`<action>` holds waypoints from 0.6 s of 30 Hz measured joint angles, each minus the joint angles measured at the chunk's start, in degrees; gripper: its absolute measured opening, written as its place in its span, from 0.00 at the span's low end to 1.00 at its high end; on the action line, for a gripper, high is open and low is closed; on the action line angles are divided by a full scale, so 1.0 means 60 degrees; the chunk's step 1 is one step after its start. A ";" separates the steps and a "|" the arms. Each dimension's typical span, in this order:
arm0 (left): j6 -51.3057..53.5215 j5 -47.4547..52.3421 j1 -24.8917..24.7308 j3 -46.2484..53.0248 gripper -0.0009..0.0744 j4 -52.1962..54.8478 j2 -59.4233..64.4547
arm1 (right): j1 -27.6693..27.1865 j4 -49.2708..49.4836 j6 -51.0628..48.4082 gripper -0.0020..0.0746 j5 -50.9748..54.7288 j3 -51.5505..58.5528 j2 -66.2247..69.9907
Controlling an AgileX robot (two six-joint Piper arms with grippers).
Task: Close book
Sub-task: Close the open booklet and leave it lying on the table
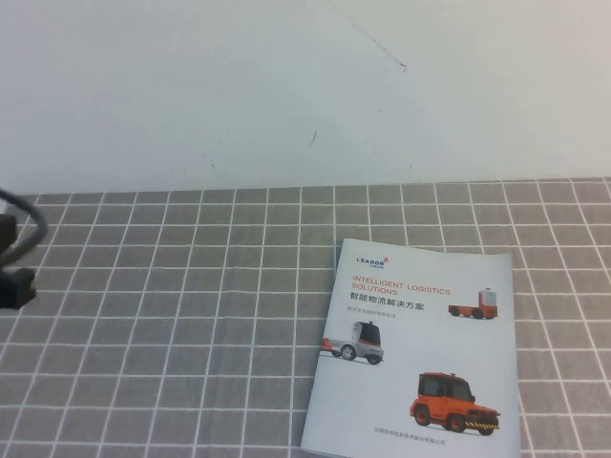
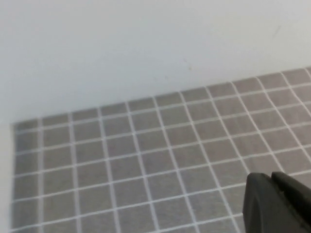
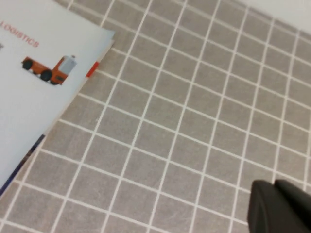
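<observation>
Obs. 1: white wall is filling the far half of the high view; it is carrying a few faint scratch marks.

Obs. 2: grey checked cloth with white grid lines is covering the table from the wall's foot to the near edge.

Obs. 3: book is lying flat on the cloth at the near right, closed, front cover facing up; it is sitting slightly turned against the grid, and its near edge is running out of the high view; the cover is showing an orange title.

Obs. 4: my left arm is showing as a dark block at the far-left edge of the high view, with a grey cable looping beside it, well apart from the book.

Obs. 5: my left gripper is hanging over bare cloth near the wall; only a dark piece of it is showing; I cannot tell how far it is open or whether it is holding anything.

Obs. 6: my right gripper is hanging over bare cloth beside the book's right edge, apart from it; same limit, I cannot tell its opening or any hold.

Obs. 7: cover pictures: an orange car, a grey van, an orange truck; a small red tab is sticking out at the page edge.
</observation>
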 joint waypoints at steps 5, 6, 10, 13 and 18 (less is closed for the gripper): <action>0.0597 -0.1249 0.0000 0.1216 0.01 -0.0088 -0.1967 | 0.0002 -0.0076 0.0292 0.02 0.0130 0.0082 -0.1870; 0.0739 -0.1291 -0.0037 0.1410 0.01 -0.0134 -0.2277 | 0.0002 -0.0047 0.0306 0.02 0.0130 0.0163 -0.2270; 0.2223 -0.1452 -0.0611 0.2051 0.01 -0.0802 -0.3219 | 0.0002 0.0076 -0.0036 0.02 -0.0063 0.0655 -0.3798; 0.3884 -0.1600 -0.1272 0.2414 0.01 -0.1644 -0.3907 | 0.0002 0.0202 -0.0374 0.02 -0.0390 0.1312 -0.4778; 0.5502 -0.2108 -0.1931 0.3132 0.01 -0.3141 -0.4672 | 0.0002 0.0887 -0.0570 0.02 -0.0710 0.2552 -0.5966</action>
